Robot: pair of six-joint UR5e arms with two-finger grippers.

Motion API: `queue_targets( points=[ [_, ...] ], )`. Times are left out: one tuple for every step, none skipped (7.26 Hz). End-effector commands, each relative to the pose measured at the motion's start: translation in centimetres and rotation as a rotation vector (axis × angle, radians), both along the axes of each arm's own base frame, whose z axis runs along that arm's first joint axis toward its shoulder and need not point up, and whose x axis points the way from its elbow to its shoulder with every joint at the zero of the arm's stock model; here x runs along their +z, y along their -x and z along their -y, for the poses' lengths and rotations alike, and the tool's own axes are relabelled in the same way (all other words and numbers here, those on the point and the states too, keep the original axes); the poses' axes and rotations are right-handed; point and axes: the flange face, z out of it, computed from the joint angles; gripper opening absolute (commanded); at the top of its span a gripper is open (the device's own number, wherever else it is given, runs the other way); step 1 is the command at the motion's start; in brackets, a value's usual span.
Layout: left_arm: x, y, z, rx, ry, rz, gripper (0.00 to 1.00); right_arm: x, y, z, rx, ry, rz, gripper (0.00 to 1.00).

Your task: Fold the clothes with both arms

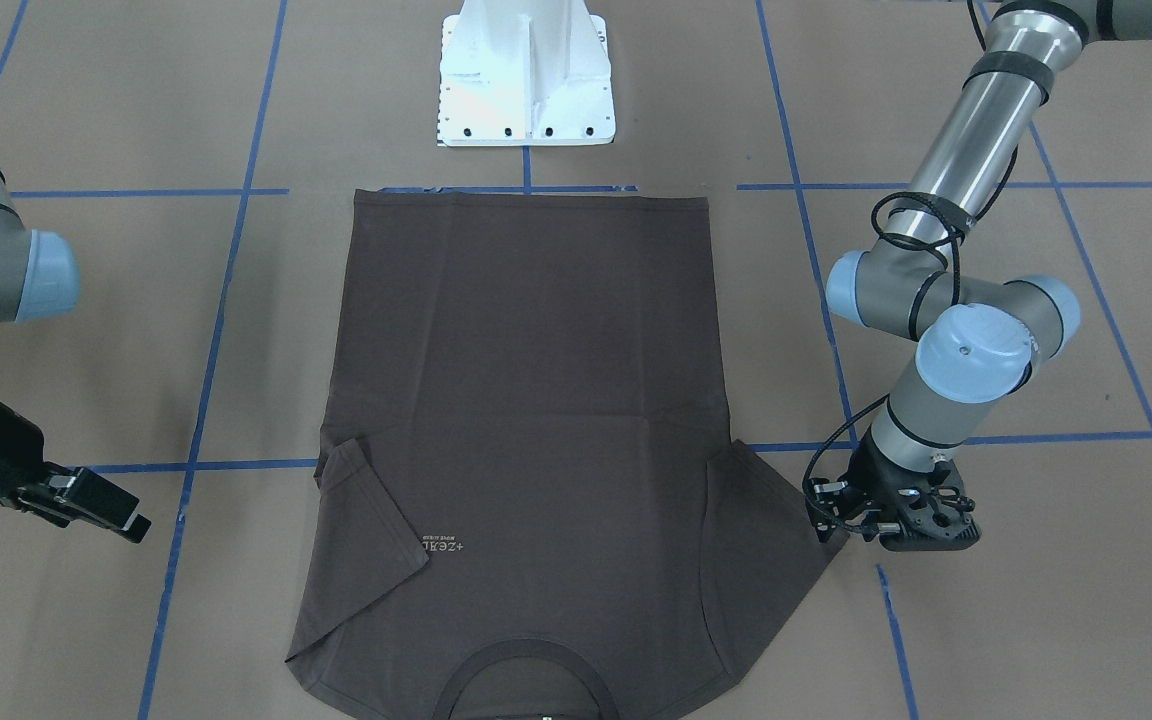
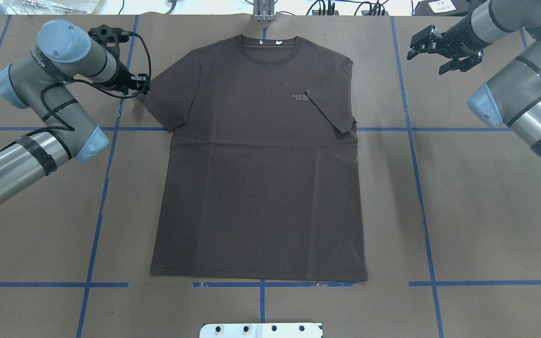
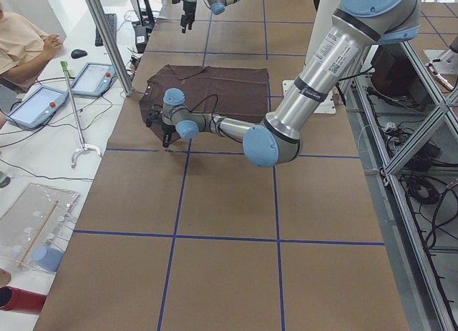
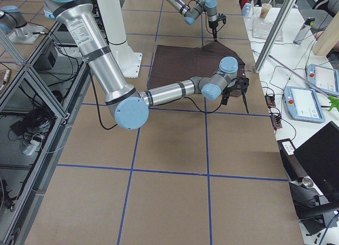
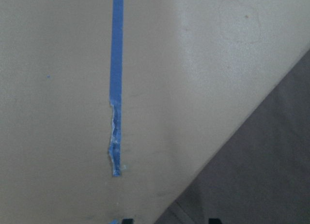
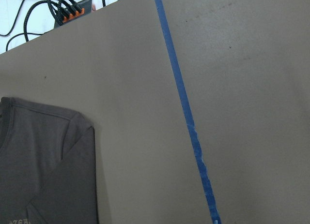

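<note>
T-shirt (image 2: 256, 188) lies flat on the counter (image 2: 477, 211), one sleeve folded inward; left claw (image 2: 142, 85) parted at the other sleeve, right claw (image 2: 427, 59) spread, well apart.

The T-shirt (image 2: 261, 188) is soft dark cloth, matt, with a few small creases. The desk (image 2: 486, 211) has a cover of brown paper, flat and dull. Just beside the left hand (image 2: 140, 84) a strip of blue tape (image 5: 116, 64) sticks to the paper, and its end looks torn and rough. The left hand and the right hand (image 2: 429, 56) look black and matt. The arm tubes (image 1: 981, 125) are shiny silver metal, the joints (image 1: 886, 290) are dull grey, and the caps (image 1: 971, 352) are smooth light blue.
</note>
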Motion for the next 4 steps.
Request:
queue_targets(
  points=[
    [0.4, -0.06, 0.1, 0.001, 0.004, 0.002, 0.57, 0.01, 0.33, -0.01, -0.004, 0.0, -0.001, 1.0],
    [0.41, -0.13, 0.18, 0.001, 0.005, 0.003, 0.56, 0.21, 0.43, -0.06, -0.005, 0.005, -0.003, 1.0],
    [0.25, -0.19, 0.26, 0.001, 0.004, 0.002, 0.54, 0.08, 0.54, -0.07, -0.007, 0.002, -0.001, 1.0],
    [0.33, -0.2, 0.27, 0.001, 0.005, 0.003, 0.53, 0.08, 0.54, -0.07, -0.007, 0.002, -0.001, 1.0]
  ],
)
